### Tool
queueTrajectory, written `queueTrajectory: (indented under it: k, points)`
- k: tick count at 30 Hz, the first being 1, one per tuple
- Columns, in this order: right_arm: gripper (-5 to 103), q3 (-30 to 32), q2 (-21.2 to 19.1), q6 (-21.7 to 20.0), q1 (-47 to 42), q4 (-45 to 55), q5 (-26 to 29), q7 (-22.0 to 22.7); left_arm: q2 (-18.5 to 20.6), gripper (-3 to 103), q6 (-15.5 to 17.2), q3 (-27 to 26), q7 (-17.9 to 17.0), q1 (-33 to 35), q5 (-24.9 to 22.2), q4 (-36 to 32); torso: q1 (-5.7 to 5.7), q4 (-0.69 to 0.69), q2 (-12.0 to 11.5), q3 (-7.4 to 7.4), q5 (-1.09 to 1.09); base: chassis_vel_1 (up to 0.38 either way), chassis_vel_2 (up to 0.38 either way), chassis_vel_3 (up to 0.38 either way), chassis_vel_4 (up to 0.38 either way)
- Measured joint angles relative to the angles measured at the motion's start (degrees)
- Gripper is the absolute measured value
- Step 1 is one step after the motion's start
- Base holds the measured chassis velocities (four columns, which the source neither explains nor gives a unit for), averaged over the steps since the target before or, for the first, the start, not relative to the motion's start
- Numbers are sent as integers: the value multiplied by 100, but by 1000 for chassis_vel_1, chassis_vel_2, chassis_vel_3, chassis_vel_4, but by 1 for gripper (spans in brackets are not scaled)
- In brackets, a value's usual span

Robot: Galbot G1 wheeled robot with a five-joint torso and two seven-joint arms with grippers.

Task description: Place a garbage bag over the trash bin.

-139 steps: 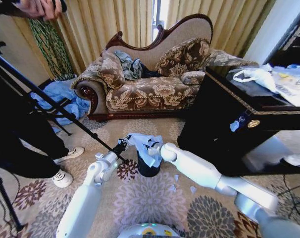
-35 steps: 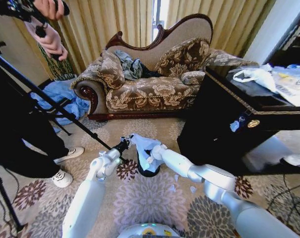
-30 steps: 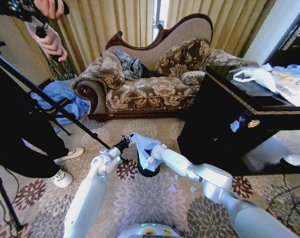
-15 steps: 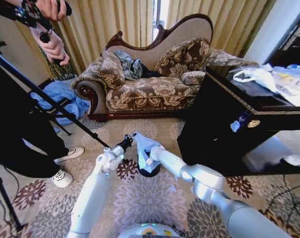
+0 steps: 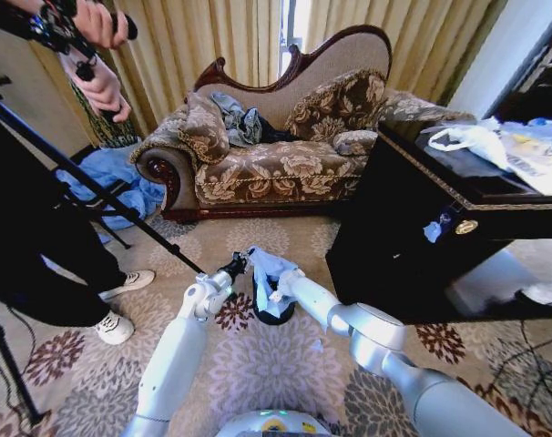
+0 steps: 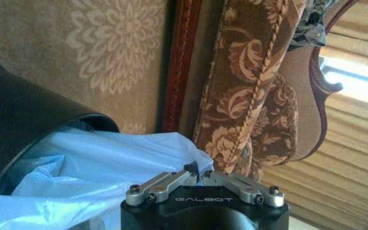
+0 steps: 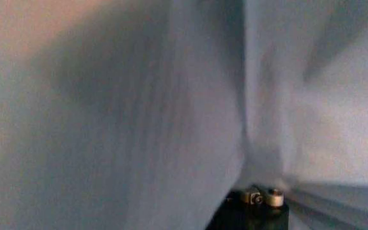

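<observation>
Both arms moved down since earlier. Left claw point(image 5: 240, 264) pinches the garbage bag point(image 5: 267, 271) edge, lower centre; right claw point(image 5: 278, 296), state indiscernible, buried in bag folds over trash bin point(image 5: 274, 314).

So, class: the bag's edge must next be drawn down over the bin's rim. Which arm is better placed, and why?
Probably the left. Its tool is shut on the garbage bag above and to the side of the trash bin rim. The right tool is buried in bag folds, its grip unclear.

Pale blue garbage bag point(image 5: 269, 273); black trash bin point(image 5: 274, 314); brown floral sofa point(image 5: 276, 146).
</observation>
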Motion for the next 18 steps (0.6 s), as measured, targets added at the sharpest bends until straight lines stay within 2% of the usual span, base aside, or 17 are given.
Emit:
queueTrajectory:
  k: [8,9,12,13,15,16,18]
  points:
    - [0,52,-4,-46,-41,-34,41,31,-77,0,20,65,121,-154,186,378,0,0,0,0,0,0,0,0,0]
    - [-3,41,-4,-57,-41,4,71,17,-98,0,27,81,148,-190,216,445,0,-1,0,0,0,0,0,0,0]
    - [0,-33,-15,-77,-31,141,200,-12,-126,0,42,111,212,-259,286,549,0,0,0,0,1,0,0,0,0]
    - [6,-75,-35,-89,-9,214,290,-27,-133,0,49,124,228,-295,308,607,0,0,0,0,1,0,0,0,0]
    - [6,-99,-62,-96,30,287,366,-39,-133,0,52,136,239,-332,325,661,0,0,0,0,0,0,0,0,0]
    - [16,-108,-83,-98,75,346,428,-50,-133,0,57,149,245,-350,327,675,0,0,0,0,0,0,0,0,0]
    - [28,-110,-110,-98,150,424,508,-75,-134,0,59,185,252,-357,355,681,0,0,0,0,0,0,0,0,0]
